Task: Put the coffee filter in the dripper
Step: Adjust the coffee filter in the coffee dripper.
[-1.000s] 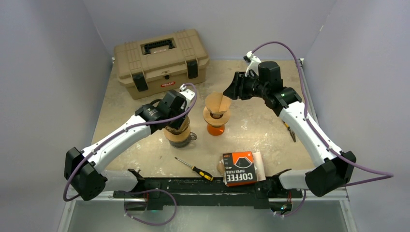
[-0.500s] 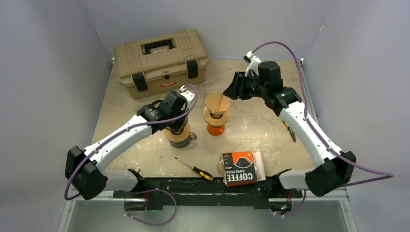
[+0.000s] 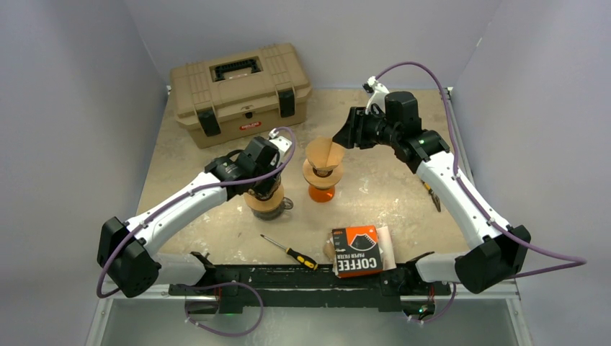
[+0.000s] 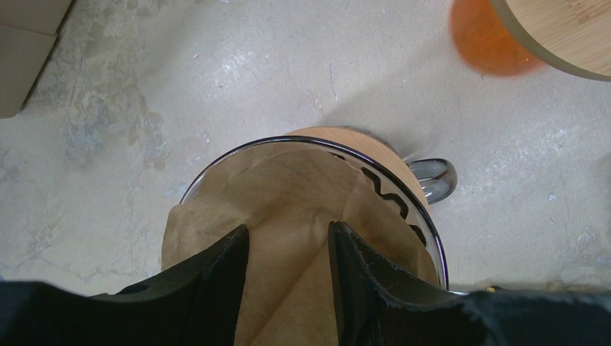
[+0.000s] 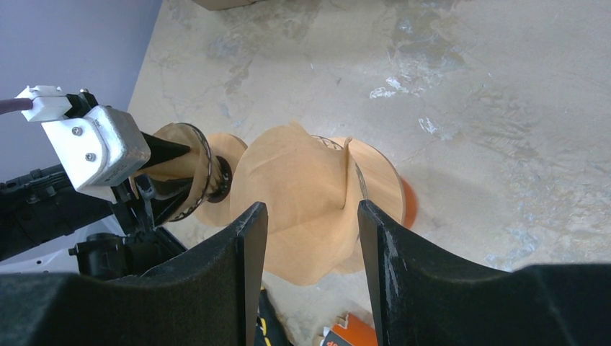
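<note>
A brown paper coffee filter (image 4: 288, 191) sits in a glass dripper (image 4: 429, 238) with a wooden collar (image 3: 266, 207). My left gripper (image 4: 288, 234) hovers right over it, open, with a fold of the filter showing between its fingers; in the top view the left gripper (image 3: 267, 186) covers most of that dripper. A second filter (image 3: 324, 154) stands in an orange dripper (image 3: 321, 192) mid-table. My right gripper (image 3: 337, 138) is open, up and to the right of that filter, apart from it. In the right wrist view that filter (image 5: 302, 173) shows beyond the right gripper (image 5: 311, 209).
A tan toolbox (image 3: 240, 83) stands at the back left. Near the front edge lie a screwdriver (image 3: 290, 251) and an orange-black coffee filter pack (image 3: 357, 251). A small tool (image 3: 432, 196) lies on the right. The glass handle of the cup under the glass dripper points toward the orange dripper.
The left arm has shifted very slightly over the glass dripper and its jaws have parted a touch. The right arm has not moved.
</note>
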Tool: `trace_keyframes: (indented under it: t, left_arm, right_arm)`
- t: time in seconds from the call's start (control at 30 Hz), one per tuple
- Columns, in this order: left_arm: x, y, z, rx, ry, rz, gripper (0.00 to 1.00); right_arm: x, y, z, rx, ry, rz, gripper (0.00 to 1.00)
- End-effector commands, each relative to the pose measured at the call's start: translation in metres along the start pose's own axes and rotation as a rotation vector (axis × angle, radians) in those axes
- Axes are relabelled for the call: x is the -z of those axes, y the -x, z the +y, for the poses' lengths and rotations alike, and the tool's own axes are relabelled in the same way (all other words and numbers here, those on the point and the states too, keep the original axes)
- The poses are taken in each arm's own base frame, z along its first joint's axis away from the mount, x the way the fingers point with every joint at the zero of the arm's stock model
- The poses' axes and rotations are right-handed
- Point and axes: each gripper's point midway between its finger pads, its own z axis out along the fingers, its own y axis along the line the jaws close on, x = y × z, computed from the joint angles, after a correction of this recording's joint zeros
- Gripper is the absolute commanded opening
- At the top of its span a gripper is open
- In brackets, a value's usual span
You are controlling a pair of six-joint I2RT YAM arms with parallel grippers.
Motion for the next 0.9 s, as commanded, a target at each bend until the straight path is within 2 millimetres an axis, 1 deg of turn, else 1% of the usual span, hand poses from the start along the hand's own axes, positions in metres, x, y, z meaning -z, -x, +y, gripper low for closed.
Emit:
trace_keyframes:
  t: [0.0, 0.27, 0.47, 0.53, 0.7, 0.87]
  left_arm:
    - [-0.012, -0.018, -0.008, -0.007, -0.020, 0.065, 0.44]
    - [-0.019, -0.026, -0.010, -0.017, -0.024, 0.101, 0.44]
    - [-0.020, -0.028, -0.009, -0.015, -0.018, 0.108, 0.51]
    - [-0.019, -0.028, -0.010, -0.013, -0.019, 0.109, 0.51]
    - [-0.017, -0.023, -0.009, -0.010, -0.021, 0.096, 0.50]
    - [-0.009, -0.012, -0.009, 0.004, -0.026, 0.064, 0.50]
  right_arm:
    - [0.007, 0.017, 0.008, 0.035, 0.020, -0.060, 0.53]
    - [0.004, 0.015, 0.007, 0.034, 0.022, -0.049, 0.53]
    - [0.006, 0.018, 0.008, 0.036, 0.022, -0.057, 0.53]
    - [0.006, 0.018, 0.008, 0.037, 0.024, -0.058, 0.53]
    - [0.006, 0.018, 0.008, 0.036, 0.024, -0.058, 0.53]
    - [0.007, 0.019, 0.009, 0.037, 0.027, -0.059, 0.53]
